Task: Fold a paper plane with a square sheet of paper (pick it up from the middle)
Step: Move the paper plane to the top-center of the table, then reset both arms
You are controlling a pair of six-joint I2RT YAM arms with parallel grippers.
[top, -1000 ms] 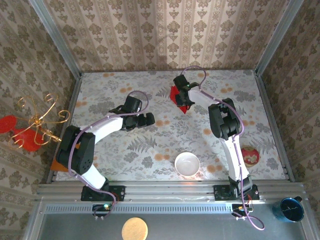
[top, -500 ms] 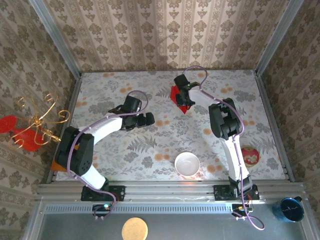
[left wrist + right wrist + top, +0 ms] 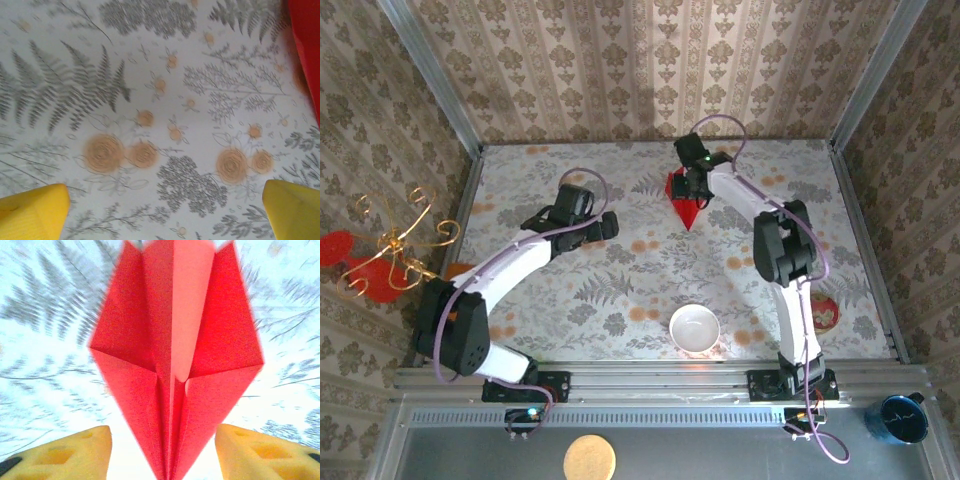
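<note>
The square sheet of paper is folded into a red paper plane (image 3: 685,203), a pointed dart with a centre crease, lying on the floral table at the far middle. In the right wrist view the paper plane (image 3: 175,355) narrows towards the camera and runs between my yellow fingers (image 3: 65,455) with a gap on each side. My right gripper (image 3: 695,180) hovers over its far end, open (image 3: 162,452). My left gripper (image 3: 598,226) stands open to the plane's left (image 3: 162,215), nothing between its fingertips (image 3: 30,212). A red edge of the plane (image 3: 305,40) shows at the left wrist view's top right.
A white bowl (image 3: 694,328) sits near the front edge. A small red ornament (image 3: 820,312) lies at the right. An orange-brown board (image 3: 455,270) pokes in at the left edge, beside a gold-wire ornament (image 3: 390,250). Metal rails and patterned walls enclose the table.
My right gripper has opened and let go of the plane, shifting slightly towards the back. The left arm has lifted higher above the table, its gripper still open.
</note>
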